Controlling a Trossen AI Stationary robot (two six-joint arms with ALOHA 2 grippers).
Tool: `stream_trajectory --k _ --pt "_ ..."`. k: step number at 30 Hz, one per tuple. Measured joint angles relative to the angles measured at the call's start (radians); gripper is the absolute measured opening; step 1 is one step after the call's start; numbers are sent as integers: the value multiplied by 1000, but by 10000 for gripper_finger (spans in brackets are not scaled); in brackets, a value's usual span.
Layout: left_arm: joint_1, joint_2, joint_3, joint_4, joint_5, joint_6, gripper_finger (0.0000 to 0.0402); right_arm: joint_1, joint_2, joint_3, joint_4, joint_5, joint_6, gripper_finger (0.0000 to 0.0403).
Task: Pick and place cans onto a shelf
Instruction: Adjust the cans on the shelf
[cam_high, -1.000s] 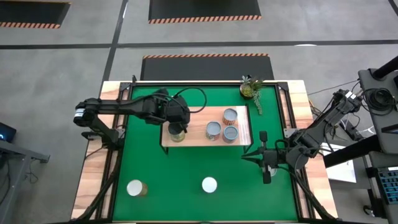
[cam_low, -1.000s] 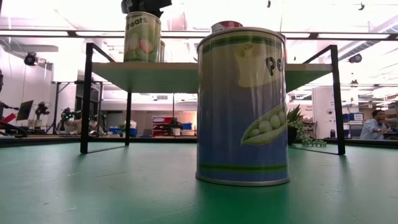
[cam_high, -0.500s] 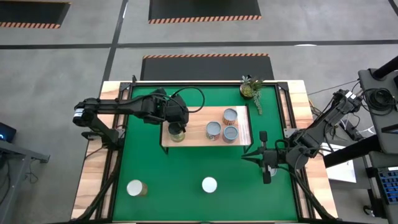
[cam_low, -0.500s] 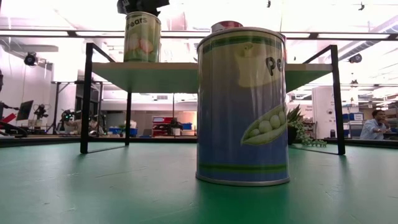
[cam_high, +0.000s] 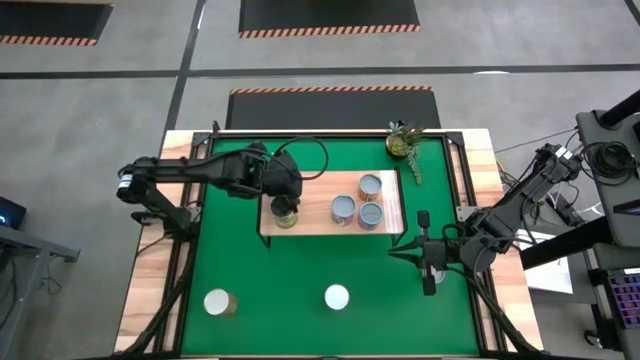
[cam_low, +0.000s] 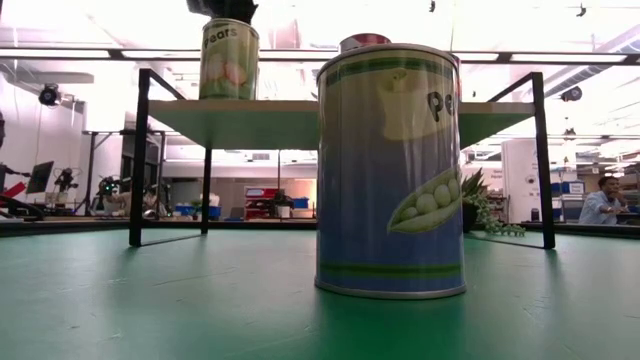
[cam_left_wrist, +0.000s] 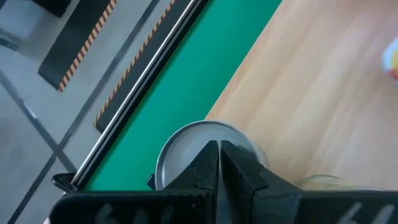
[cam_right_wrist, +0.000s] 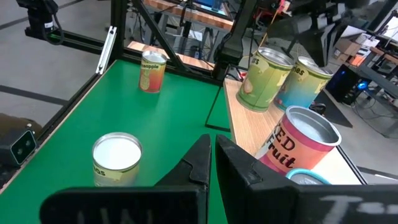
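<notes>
Little has moved since the earlier frame: only the left claw (cam_high: 285, 207) has edged slightly, rising a touch off the can top in the low view.

From above, the shelf (cam_high: 310, 222) sits near the middle of the counter (cam_high: 145, 300), on the green mat (cam_high: 300, 270). Five cans stand on it: the pears can (cam_high: 286, 216) and another at its left end under the clenched left claw, and three more cans (cam_high: 357, 206) grouped toward its right end. Two cans stand on the mat near the counter's front edge: a tan can (cam_high: 218, 302) toward the front-left corner and a white-topped can (cam_high: 336, 296) near the middle. A potted plant (cam_high: 402, 142) stands by the far-right corner. The right claw (cam_high: 427, 250), clenched and empty, waits near the counter's right edge.

At counter level, the nearest can carries a pea-pod picture and the letters "pe"; the shelf can (cam_low: 228, 60) reads "pears".

On the left wrist, shut fingers (cam_left_wrist: 217, 163) hover over a silver lid (cam_left_wrist: 186, 149).

On the right wrist, one shelf can (cam_right_wrist: 298, 146) reads "RED fruit", and a far can (cam_right_wrist: 151, 70) bears small, unclear lettering.
</notes>
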Motion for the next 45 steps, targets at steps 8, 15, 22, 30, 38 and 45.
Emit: stream_trajectory --k 8,15,22,30,38,45 --pt "-102 -1 90 -4 56 -36 0 0 0 0 0 0 -2 13" --pt "-231 3 51 -5 121 -79 0 0 0 1 0 0 1 13" --pt "-254 22 31 -14 85 -109 0 0 0 1 1 0 -1 13" --pt "-254 24 31 -19 63 -109 0 0 0 2 21 0 -6 13" --pt "-254 24 31 -60 -12 -108 0 0 0 2 19 0 -8 13" --pt "-252 25 30 -61 -60 -110 0 0 0 2 20 0 -6 13"
